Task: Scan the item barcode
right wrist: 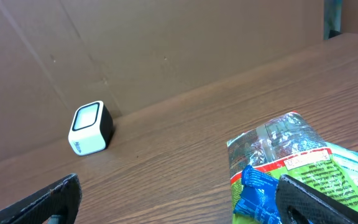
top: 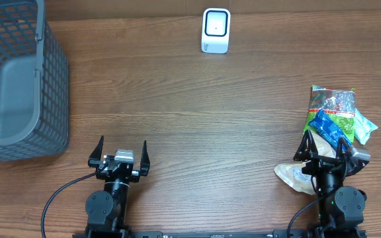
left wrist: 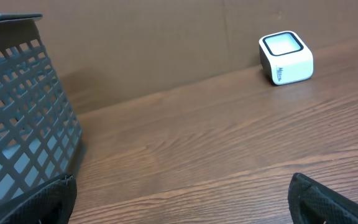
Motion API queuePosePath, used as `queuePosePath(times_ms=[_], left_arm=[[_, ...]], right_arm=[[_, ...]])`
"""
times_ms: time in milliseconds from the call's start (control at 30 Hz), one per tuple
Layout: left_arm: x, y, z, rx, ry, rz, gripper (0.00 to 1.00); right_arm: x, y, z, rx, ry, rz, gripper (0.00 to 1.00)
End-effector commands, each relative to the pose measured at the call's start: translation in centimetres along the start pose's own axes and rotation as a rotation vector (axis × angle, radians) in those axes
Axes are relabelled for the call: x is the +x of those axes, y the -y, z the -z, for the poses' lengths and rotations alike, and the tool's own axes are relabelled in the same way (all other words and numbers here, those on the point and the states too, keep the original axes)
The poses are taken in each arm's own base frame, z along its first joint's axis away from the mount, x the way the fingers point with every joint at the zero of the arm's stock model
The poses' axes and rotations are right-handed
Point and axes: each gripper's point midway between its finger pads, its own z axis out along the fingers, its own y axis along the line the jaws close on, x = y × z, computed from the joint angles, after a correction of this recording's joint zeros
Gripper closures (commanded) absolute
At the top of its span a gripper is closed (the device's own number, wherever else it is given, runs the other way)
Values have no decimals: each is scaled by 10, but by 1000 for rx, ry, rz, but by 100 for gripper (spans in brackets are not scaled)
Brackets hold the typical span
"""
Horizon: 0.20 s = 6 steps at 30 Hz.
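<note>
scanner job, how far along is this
Done: nothing that shows. The scanner stands alone at the far edge of the table, no item near it. In hand: nothing; the left gripper and the right gripper are both open and empty, the right one at the pile of packets. Left: grasp a packet and present its barcode to the scanner.
</note>
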Motion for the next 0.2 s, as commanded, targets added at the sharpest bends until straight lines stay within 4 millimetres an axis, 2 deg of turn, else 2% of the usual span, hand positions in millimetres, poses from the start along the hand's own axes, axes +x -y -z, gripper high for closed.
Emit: queuePosePath(times_ms=[0, 167], left_arm=[[-1, -2, 0, -11, 8, 11, 0], [-1, -2, 0, -11, 8, 11, 0]], right_arm=[[-3, 0, 1, 2, 16, 2, 0], [-3, 0, 1, 2, 16, 2, 0]])
